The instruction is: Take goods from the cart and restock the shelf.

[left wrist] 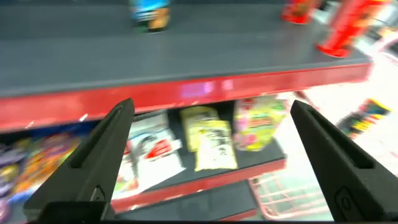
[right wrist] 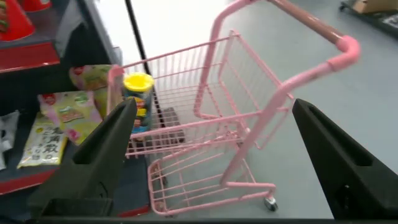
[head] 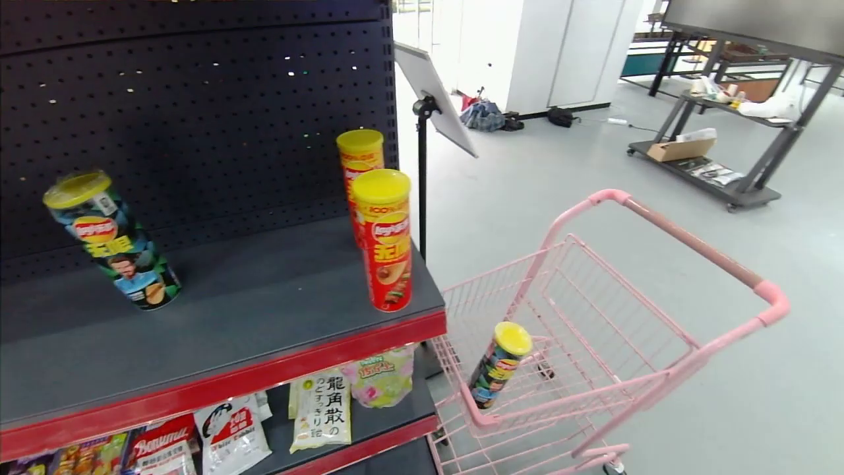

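A pink wire cart (head: 659,310) stands right of the shelf unit; one dark chip can with a yellow lid (head: 499,374) leans in its front corner. On the grey shelf board (head: 264,310) stand two red chip cans (head: 384,241) at the right end and a dark green can (head: 112,241), tilted, at the left. My left gripper (left wrist: 208,140) is open and empty, facing the shelf's red front edge (left wrist: 186,92). My right gripper (right wrist: 211,137) is open and empty, facing the cart (right wrist: 249,124) from a distance, with the dark can (right wrist: 138,99) in view beyond one finger.
Snack bags (head: 320,409) lie on the lower shelf below the red edge. A white board on a black stand (head: 432,99) rises just behind the shelf's right end. A black rolling rack (head: 719,158) stands far right across open grey floor.
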